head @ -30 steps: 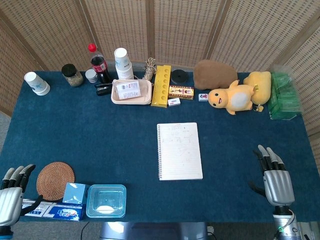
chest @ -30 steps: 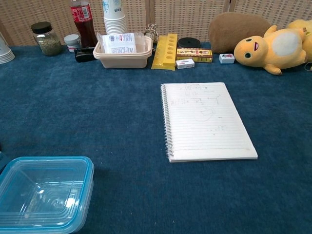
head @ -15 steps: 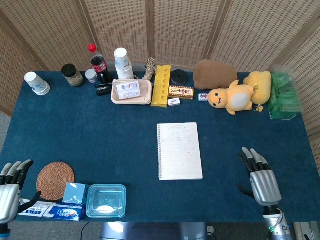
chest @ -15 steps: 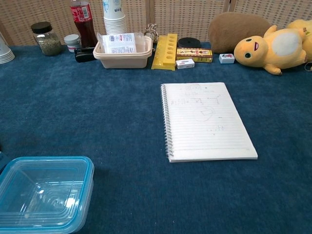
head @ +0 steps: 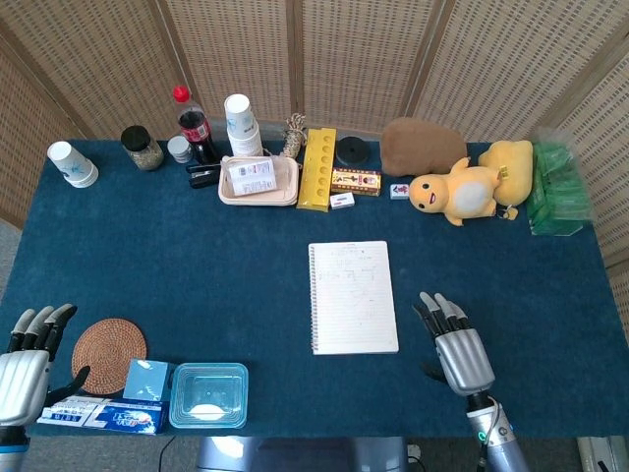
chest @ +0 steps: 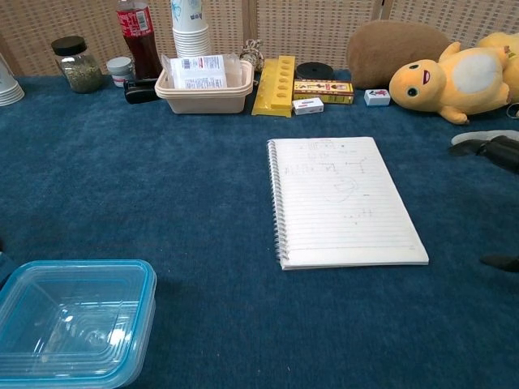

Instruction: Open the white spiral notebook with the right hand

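Both hands empty, fingers spread. Right hand (head: pixel 459 351) just right of white spiral notebook (head: pixel 353 296), fingertips (head: pixel 432 305) clear of its edge. Left hand (head: pixel 25 369) well apart.

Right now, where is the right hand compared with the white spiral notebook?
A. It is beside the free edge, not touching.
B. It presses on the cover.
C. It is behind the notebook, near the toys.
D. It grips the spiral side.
A: the right hand shows blue cloth between it and the white spiral notebook, fingers apart.

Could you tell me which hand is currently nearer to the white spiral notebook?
The right hand: it hovers just off the white spiral notebook, beside its free edge. The left hand sits far off at the table's corner.
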Motion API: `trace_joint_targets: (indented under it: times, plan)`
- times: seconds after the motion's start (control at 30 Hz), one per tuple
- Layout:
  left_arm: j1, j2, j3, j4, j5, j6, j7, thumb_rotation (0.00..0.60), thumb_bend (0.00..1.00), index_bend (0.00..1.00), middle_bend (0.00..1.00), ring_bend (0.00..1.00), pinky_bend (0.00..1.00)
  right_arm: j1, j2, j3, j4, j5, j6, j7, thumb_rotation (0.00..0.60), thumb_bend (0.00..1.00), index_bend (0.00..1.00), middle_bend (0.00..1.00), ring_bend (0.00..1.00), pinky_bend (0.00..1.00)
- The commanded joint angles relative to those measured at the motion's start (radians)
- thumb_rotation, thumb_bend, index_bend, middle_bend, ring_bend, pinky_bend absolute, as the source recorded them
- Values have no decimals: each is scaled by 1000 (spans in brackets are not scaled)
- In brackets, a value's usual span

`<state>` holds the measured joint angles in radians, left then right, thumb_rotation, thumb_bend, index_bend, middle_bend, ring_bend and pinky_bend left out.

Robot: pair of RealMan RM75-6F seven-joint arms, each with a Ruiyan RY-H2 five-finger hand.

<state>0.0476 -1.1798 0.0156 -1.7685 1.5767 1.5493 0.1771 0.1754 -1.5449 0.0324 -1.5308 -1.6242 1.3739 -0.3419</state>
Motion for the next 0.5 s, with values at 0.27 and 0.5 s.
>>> trace_joint_targets:
  times: [0.27, 0.5]
  plan:
    - [-15, -10, -10, 11, -23, -20, -12, 600, 237, 161, 142, 85, 0, 36, -92, 17, 72, 28, -40, -59, 600, 166, 108, 109, 56, 169]
    - [-19, -5, -17, 9, -18, -8, -23, 600, 236, 153, 141, 85, 0, 49, -133, 17, 109, 38, -52, -69, 600, 167, 101, 106, 55, 169]
